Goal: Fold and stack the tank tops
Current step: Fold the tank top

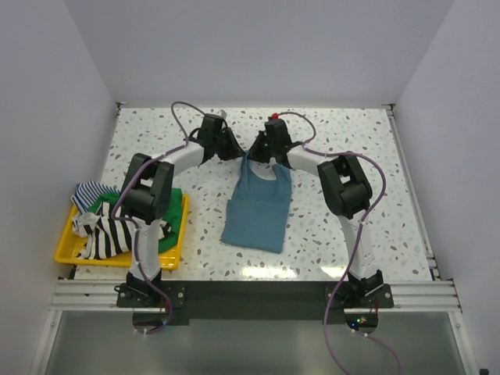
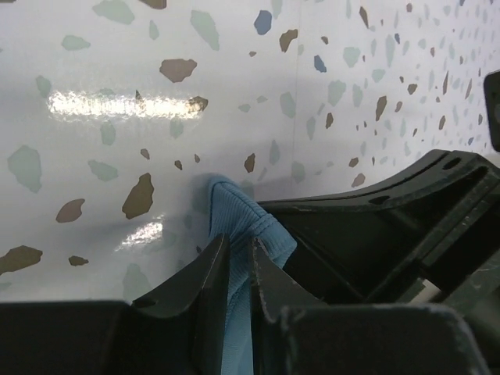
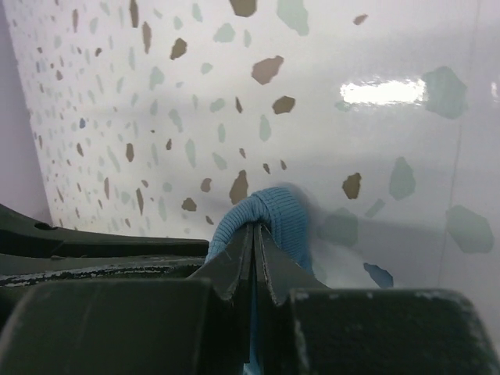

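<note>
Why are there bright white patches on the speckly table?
It is light glare on the glossy table: in the top view, a pale streak by the near edge; in the left wrist view, a bright bar upper left; in the right wrist view, a patch upper right.

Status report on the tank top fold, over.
Left gripper shut on teal tank top, far end; right gripper likewise. Body flat on table. Remaining tops heaped in yellow tray, left side.

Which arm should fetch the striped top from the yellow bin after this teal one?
Left, probably. The yellow bin holding the striped top sits beside the left arm's base; the right arm would have to reach across the teal top. The left hand and right hand both pinch that top now.
</note>
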`<state>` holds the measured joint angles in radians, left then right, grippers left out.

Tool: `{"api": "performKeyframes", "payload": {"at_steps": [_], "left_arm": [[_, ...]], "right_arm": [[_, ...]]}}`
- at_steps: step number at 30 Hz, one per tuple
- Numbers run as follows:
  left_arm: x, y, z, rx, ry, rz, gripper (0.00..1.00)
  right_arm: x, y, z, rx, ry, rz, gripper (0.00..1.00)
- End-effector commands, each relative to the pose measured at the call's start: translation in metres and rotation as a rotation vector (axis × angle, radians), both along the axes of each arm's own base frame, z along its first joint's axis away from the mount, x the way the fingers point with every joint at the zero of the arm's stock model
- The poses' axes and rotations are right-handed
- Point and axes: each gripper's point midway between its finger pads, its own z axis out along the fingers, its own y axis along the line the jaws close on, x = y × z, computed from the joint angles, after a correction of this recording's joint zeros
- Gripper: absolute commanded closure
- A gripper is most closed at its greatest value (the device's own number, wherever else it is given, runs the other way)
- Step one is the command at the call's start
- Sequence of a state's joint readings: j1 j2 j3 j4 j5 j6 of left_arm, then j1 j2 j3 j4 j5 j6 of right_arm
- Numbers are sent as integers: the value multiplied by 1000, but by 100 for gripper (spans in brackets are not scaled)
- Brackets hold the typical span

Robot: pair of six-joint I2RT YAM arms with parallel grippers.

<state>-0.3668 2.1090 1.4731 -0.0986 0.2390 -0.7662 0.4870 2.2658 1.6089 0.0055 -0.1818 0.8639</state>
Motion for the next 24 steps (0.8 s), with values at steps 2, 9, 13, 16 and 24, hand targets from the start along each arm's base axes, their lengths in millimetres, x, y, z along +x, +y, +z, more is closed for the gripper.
{"api": "performKeyframes", "payload": {"at_steps": [2,9,13,16,24], "left_arm": [[4,-7,42,-33,-93,-25,80],[4,-6,42,-27,-87,-23,80],[5,-7,31,-21,-64,-21,80],[6,-6,20,-10,-49,-13,80],[8,-10,5,-21,-30,-14,80]], "right_arm": [[9,23,58,133,-155,67,96],[8,25,65,166,-183,80,89],[10,22,57,147,-161,65,84],[11,16,44,107,-127,39,81],[20,-11,30,71,-81,-37,76]]}}
